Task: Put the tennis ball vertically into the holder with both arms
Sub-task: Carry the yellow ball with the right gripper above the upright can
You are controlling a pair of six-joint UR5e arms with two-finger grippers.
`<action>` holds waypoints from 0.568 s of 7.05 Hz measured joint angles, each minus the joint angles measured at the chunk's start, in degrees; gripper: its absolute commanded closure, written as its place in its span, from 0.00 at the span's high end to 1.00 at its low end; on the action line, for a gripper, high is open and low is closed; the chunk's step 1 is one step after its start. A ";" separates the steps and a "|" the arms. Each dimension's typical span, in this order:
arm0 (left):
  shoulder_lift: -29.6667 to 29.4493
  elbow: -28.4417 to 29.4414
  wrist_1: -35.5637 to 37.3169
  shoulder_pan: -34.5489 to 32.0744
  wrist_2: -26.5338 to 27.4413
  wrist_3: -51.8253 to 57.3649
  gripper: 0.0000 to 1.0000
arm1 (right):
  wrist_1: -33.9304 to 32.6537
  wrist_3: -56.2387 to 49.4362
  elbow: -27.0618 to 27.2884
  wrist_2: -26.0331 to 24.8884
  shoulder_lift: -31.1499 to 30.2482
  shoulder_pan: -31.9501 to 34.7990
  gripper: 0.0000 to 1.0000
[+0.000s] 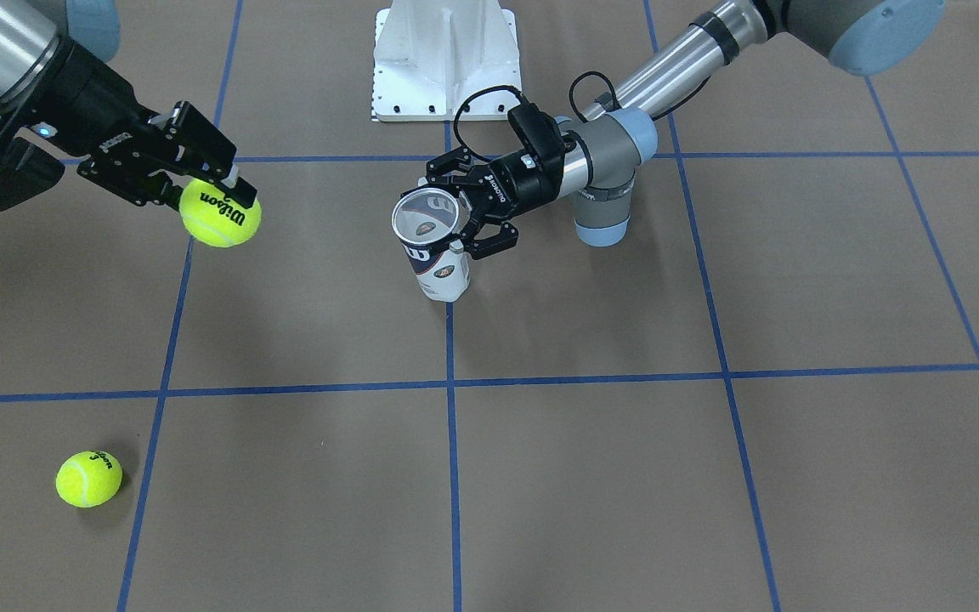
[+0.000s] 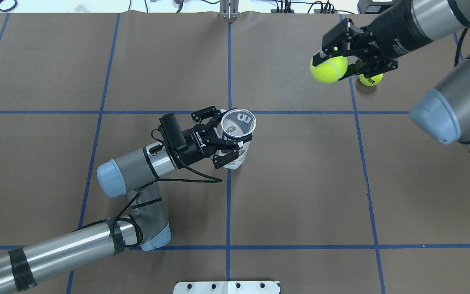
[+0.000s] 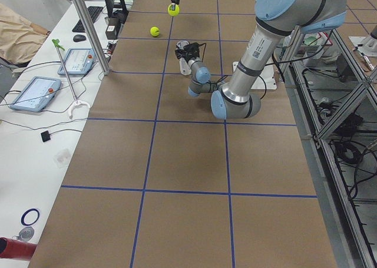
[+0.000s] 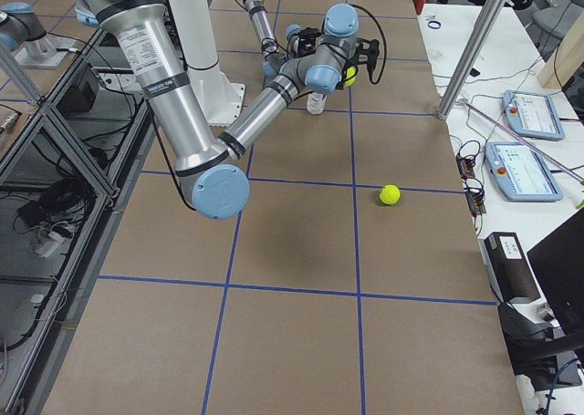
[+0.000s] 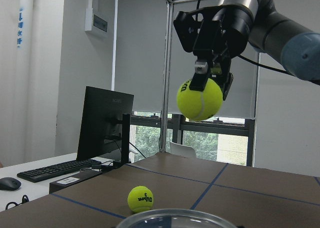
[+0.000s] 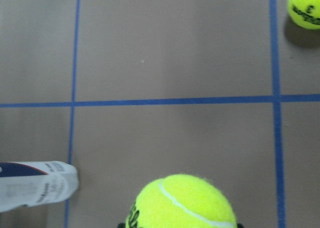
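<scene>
While the left gripper [image 2: 227, 138] clasps the holder [image 1: 443, 274] from the side, its fingers closed round the upper part just under the rim, the can stands upright near the middle of the table, on the centre blue tape line. Its mouth is open upward, and it seems to have no ball inside. The right gripper [image 2: 333, 62] pinches a tennis ball [image 1: 220, 212] between its fingers and hangs above the table, well apart from the holder, off to the robot's right and farther from its base. A second ball [image 1: 88, 478] lies loose on the table farther out on that same side.

By my judgement the step in hand is the carry: the ball is lifted but not yet over the can. The next move calls for bringing it across until it sits centred above the open mouth, then lowering it straight down and releasing only once it is inside the rim. The mouth looks little wider than the ball, so the left grip must hold the can plumb.

The held ball reads "Wilson" in black, and the loose one shows a "3". A white "W" on the can's navy band shows through its mouth. White lettering on the left gripper looks like "Robotiq", and the can's small print is too fine to read
</scene>
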 measured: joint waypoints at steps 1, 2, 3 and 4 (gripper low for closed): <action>-0.02 0.00 0.00 0.00 0.00 0.00 0.74 | -3.27 2.36 0.05 -1.96 3.80 -1.65 0.11; -0.02 0.02 0.00 0.00 0.00 0.00 0.74 | -5.73 4.41 0.09 -4.91 6.59 -4.01 0.11; -0.02 0.06 0.00 0.00 0.00 0.00 0.74 | -8.45 5.97 0.11 -8.58 8.97 -6.98 0.11; -0.03 0.10 0.00 0.00 0.00 0.00 0.74 | -12.01 6.70 0.11 -12.80 11.25 -10.38 0.11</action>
